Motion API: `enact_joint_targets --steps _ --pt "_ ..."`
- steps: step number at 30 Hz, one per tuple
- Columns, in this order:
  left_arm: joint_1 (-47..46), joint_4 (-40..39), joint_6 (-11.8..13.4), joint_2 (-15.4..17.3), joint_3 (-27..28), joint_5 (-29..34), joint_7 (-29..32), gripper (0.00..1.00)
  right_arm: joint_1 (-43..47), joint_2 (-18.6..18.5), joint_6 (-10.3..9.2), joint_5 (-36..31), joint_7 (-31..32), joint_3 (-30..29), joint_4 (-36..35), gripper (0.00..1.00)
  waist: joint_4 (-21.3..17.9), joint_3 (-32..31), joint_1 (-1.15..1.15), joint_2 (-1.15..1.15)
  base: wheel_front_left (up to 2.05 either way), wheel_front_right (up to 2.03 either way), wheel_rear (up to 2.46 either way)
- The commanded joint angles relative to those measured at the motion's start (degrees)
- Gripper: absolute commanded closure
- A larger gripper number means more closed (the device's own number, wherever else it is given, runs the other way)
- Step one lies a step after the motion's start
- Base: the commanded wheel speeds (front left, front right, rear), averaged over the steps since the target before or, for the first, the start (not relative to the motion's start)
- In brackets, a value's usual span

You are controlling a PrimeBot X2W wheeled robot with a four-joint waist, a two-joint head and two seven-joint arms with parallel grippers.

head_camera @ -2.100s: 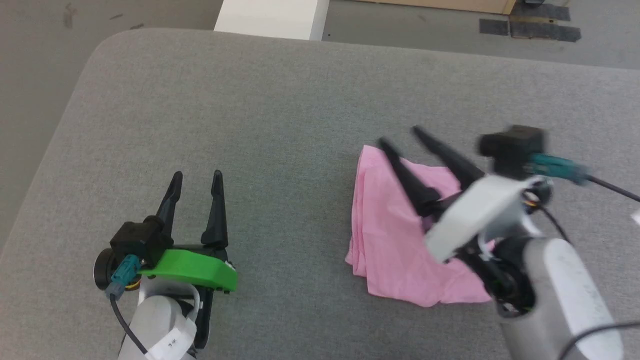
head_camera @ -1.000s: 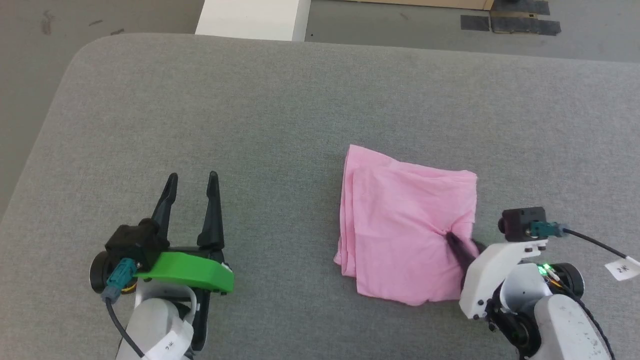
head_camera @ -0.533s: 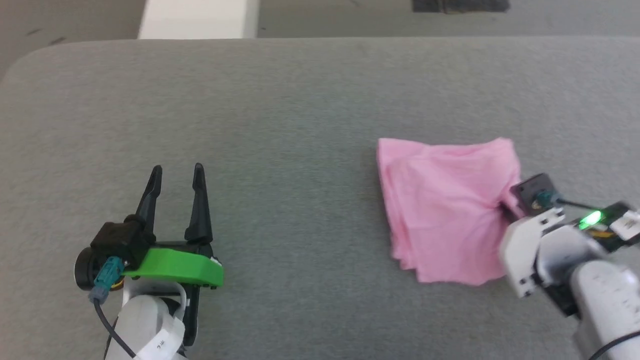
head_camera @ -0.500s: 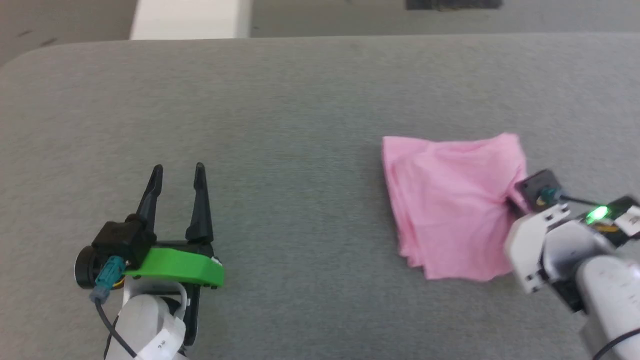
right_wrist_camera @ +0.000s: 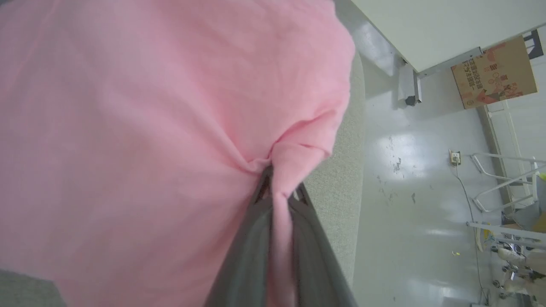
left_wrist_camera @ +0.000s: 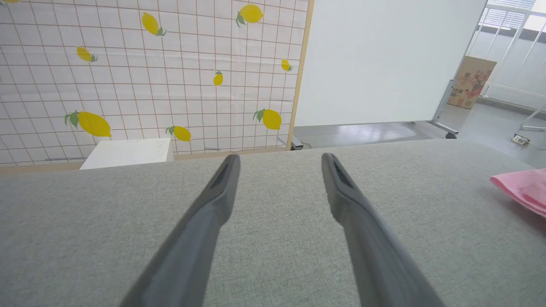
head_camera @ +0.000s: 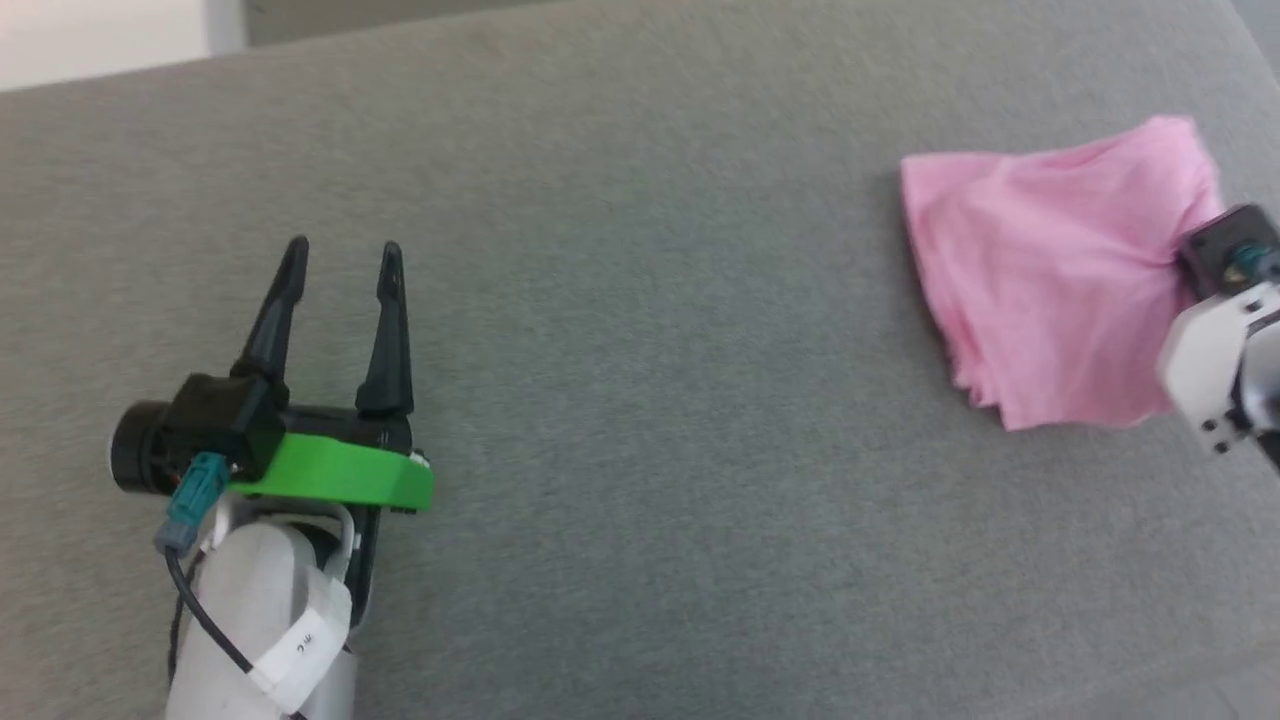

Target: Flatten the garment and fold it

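Where the right end effector (right_wrist_camera: 279,189) meets the garment (right_wrist_camera: 149,128), its two dark fingers (right_wrist_camera: 243,256) stand almost together with a bunched ridge of pink cloth pinched between them. Creases in the fabric run toward that pinch point. On the head view, the garment (head_camera: 1050,270) is at the far right of the grey desk (head_camera: 650,420). It appears as a folded, layered pink bundle with stacked edges showing at its near left corner. Its right side is drawn toward the right wrist's white housing (head_camera: 1205,350). Its underside does not rest fully on the desk. The right wrist view shows the desk's rounded edge just beside the grip, with glossy floor (right_wrist_camera: 426,179) beyond. The left end effector (head_camera: 343,248) is at the lower left, well apart from the garment, with its fingers spread wide over the desk surface. The left wrist view agrees: both fingers are parted, and the garment's pink edge (left_wrist_camera: 522,194) lies at the right margin. Beyond the desk stand a white box (left_wrist_camera: 128,153), a lemon-patterned wall (left_wrist_camera: 128,76) and a cardboard box (left_wrist_camera: 471,83).
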Motion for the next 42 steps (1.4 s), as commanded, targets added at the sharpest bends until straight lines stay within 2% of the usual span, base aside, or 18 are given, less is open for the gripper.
enact_joint_targets --steps 1,5,11,19,20,22,23,28,31,37,42 --pt "-1.1 -0.4 -0.3 0.8 -0.2 0.9 -0.2 0.00 -1.6 -0.3 -0.12 -1.0 -0.8 -0.5 1.3 1.00 -5.2 6.2 0.00 0.00 0.00 0.00 0.00" --pt "-2.2 -1.7 -0.4 2.2 -0.7 1.2 0.2 0.00 -4.5 -1.2 -0.12 -3.8 -3.3 -3.4 6.2 1.00 -5.5 8.6 0.00 0.00 0.00 0.00 0.00" --pt "-3.2 -3.6 -0.4 3.7 -0.9 1.2 1.4 0.00 -8.6 -1.6 -0.12 -9.2 -5.9 -10.7 11.4 1.00 -4.4 11.2 0.00 0.00 0.00 0.00 0.00" --pt "-3.4 -4.0 -0.2 4.3 -1.1 0.8 1.7 0.00 -11.6 0.6 -0.12 -14.4 -8.4 -18.0 15.4 1.00 -2.1 11.9 0.00 0.00 0.00 0.00 0.00" --pt "-3.3 -3.9 -0.1 4.3 -1.1 0.7 1.6 0.00 -11.7 0.8 -0.12 -15.1 -9.2 -18.9 15.6 0.86 -1.8 11.7 0.00 0.00 0.00 0.00 0.00" --pt "-3.2 -3.7 0.0 4.1 -1.2 0.6 1.4 0.00 -11.9 1.1 -0.12 -16.4 -10.3 -20.2 16.4 0.51 -1.2 11.2 0.00 0.00 0.00 0.00 0.00" --pt "-3.1 -3.5 0.1 4.1 -1.2 0.5 1.4 0.00 -11.9 1.2 -0.12 -16.9 -10.6 -20.6 16.8 0.02 -0.9 10.9 0.00 0.00 0.00 0.00 0.00" --pt "-2.4 -2.1 0.4 3.1 -1.6 -0.1 0.6 0.00 -12.0 1.2 -0.12 -19.3 -10.7 -23.1 19.9 0.00 0.5 7.6 0.00 0.00 0.00 0.00 0.00" --pt "-1.8 -1.2 0.6 2.1 -1.9 -0.6 0.3 0.00 -11.5 1.2 -0.12 -18.5 -12.6 -24.5 20.4 0.00 1.6 5.1 0.00 0.00 0.00 0.00 0.00" --pt "0.3 1.1 1.1 0.1 -1.7 -2.1 -0.1 0.00 -8.8 4.1 -0.12 -12.0 -20.9 -27.6 18.1 0.00 4.4 -1.5 0.00 0.00 0.00 0.00 0.00" --pt "2.8 1.5 1.4 -1.3 -1.1 -3.1 -0.2 0.00 -3.3 9.5 -0.12 -3.6 -27.9 -28.4 12.0 0.00 7.4 -6.7 0.00 0.00 0.00 0.00 0.00"
